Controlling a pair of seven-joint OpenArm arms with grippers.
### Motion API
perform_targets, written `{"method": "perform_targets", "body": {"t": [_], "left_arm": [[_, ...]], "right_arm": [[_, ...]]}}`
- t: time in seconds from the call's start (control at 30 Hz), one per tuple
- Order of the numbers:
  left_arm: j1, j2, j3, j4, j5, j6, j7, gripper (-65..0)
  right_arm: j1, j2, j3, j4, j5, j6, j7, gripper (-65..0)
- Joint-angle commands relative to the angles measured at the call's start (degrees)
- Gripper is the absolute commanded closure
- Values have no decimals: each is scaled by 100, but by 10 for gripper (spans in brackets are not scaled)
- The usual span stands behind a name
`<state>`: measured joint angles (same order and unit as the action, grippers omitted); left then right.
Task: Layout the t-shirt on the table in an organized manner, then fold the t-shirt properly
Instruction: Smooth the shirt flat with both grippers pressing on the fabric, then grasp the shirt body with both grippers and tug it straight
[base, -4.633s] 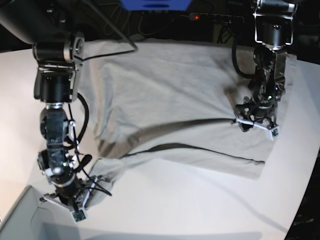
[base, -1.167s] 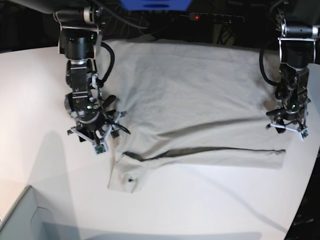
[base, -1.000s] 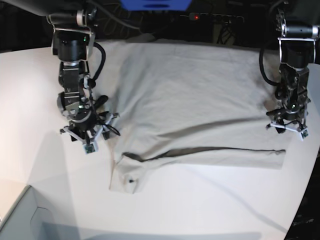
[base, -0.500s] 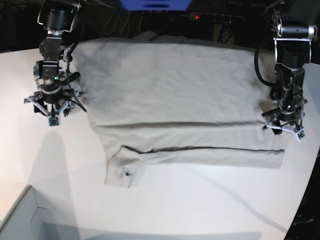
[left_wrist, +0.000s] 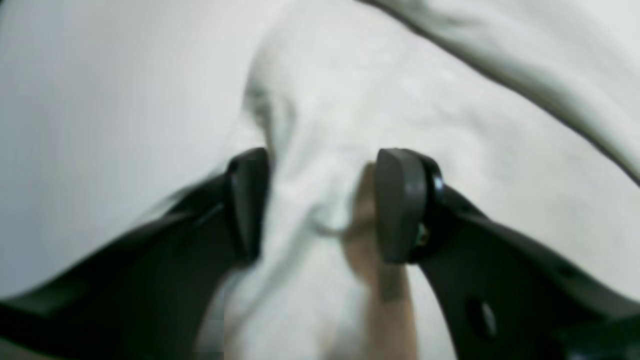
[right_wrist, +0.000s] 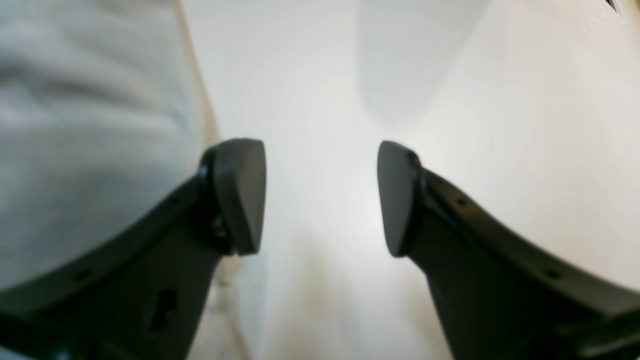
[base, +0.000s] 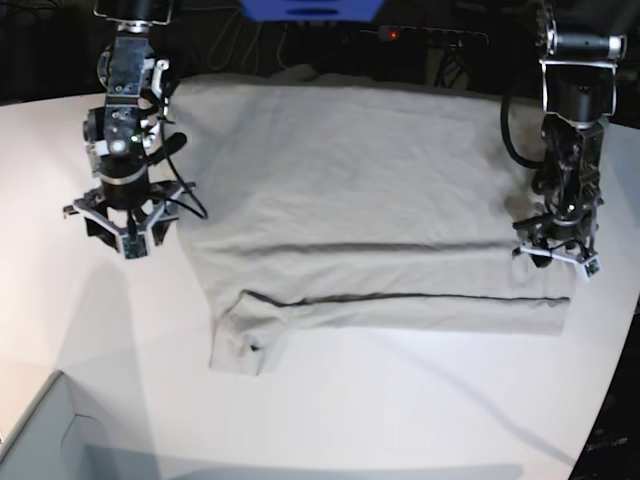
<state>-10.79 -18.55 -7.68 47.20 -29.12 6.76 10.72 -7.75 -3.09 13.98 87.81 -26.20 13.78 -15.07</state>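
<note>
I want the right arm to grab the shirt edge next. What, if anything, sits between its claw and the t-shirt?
Nothing visible. The right claw hangs open over bare table, with the t-shirt edge right beside one fingertip.

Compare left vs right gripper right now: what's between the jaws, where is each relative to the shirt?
The left gripper straddles a bunched ridge of the t-shirt, with cloth between its fingers; the right gripper has only bare table between its fingers. The left gripper sits over the shirt's edge in the base view; the right gripper sits just off the shirt's opposite edge, with cloth beside one finger. Both have their jaws parted, point downward and sit low over the table.
</note>
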Motion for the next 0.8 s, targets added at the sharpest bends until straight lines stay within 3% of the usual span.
{"method": "perform_targets", "body": {"t": [0.0,0.07,0.17,0.5,0.63,0.77], "left_arm": [[2,-66,-10,348,-28,-39,-74,-329],[142,-66,-10,805,-28,-39,-74,-329],[204,-66,-10,1192,-28,-39,-74,-329],[283,-110,-10,1640,-28,-39,-74,-329],[274,-66,-10,1421,-11,-39,-101,-329],[11,-58,-1,709,-19,-65,-118,-329]], "right_arm": [[41,6,-4,208,13,147,149,-353],[67,-170,-110,243,13,464,122,-352],[85,-284,-303,164,13,666,131,-353],[603,-179,-567,-610,13,701,114,-355],[964,-56,-576,-750,13,754,96,-356],[1421,-56,-576,-1137,13,1123,-264,-356]]}}
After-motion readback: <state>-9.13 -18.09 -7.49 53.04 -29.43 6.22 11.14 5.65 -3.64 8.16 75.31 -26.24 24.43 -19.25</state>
